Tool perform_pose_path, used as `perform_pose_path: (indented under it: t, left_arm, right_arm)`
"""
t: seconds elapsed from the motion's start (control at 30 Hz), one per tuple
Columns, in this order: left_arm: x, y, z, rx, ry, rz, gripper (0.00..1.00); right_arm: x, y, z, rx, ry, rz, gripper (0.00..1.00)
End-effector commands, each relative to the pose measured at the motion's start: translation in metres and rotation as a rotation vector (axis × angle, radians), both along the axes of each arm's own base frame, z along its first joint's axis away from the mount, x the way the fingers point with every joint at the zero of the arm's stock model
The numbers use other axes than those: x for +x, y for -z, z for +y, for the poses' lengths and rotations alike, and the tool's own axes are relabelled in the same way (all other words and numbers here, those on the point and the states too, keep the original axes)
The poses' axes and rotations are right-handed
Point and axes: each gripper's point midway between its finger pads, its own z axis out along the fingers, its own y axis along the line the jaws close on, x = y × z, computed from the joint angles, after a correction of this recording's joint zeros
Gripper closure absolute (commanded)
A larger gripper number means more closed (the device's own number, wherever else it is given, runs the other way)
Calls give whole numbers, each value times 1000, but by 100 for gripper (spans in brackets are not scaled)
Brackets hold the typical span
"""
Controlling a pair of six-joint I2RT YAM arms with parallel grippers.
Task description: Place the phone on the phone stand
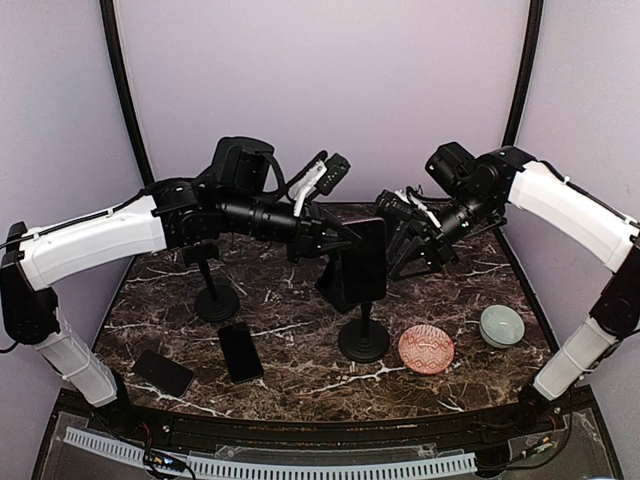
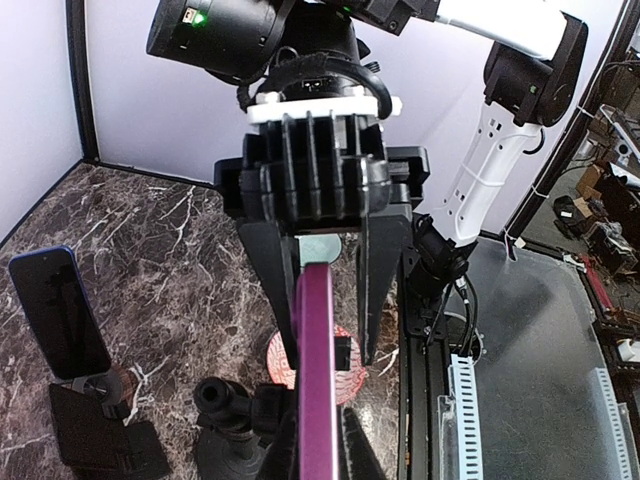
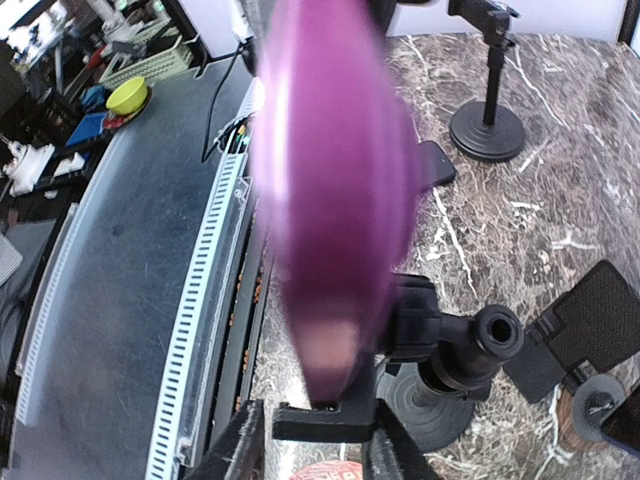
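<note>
A purple phone (image 1: 366, 258) stands upright on the black phone stand (image 1: 363, 343) at mid-table. In the right wrist view the phone (image 3: 330, 190) is blurred, and its lower edge sits in the stand's cradle ledge (image 3: 340, 422). My left gripper (image 1: 335, 240) is shut on the phone's left edge. In the left wrist view (image 2: 316, 420) its fingers press both sides of the edge-on phone (image 2: 315, 350). My right gripper (image 1: 402, 236) is open at the phone's right edge. Its fingers (image 2: 385, 290) straddle the phone without touching, and it also shows in the right wrist view (image 3: 315, 408).
A second stand (image 1: 215, 300) is at the left. Two dark phones (image 1: 240, 352) (image 1: 163, 372) lie flat at the front left. A blue-edged phone (image 2: 60, 310) leans on a holder behind. A pink patterned bowl (image 1: 426, 349) and a pale green bowl (image 1: 501, 325) sit at the front right.
</note>
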Motion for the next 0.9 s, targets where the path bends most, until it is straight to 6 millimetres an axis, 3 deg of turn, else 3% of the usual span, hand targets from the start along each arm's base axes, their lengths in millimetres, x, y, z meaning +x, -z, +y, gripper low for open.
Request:
perform_pose_path:
  t: [0.0, 0.27, 0.43, 0.53, 0.77, 0.8, 0.87]
  left_arm:
    - [53, 16, 14, 68, -203, -86, 100]
    - [50, 13, 6, 23, -184, -152, 100]
    - [44, 6, 2, -75, -156, -182, 100]
    - [40, 1, 0, -122, -132, -206, 100]
    - [34, -9, -4, -165, -106, -219, 100]
    - [36, -8, -5, -156, -119, -203, 100]
    - [41, -9, -9, -118, -128, -179, 100]
  right_arm:
    - [-47, -28, -15, 49, -52, 146, 63]
    - [-36, -22, -10, 26, -8, 148, 61]
    - [-27, -16, -6, 7, 27, 140, 81]
    - [-24, -15, -6, 6, 35, 137, 86]
    - [-22, -14, -6, -4, 47, 130, 85]
    - [-22, -13, -6, -6, 48, 125, 83]
    - [-26, -14, -8, -4, 37, 121, 70]
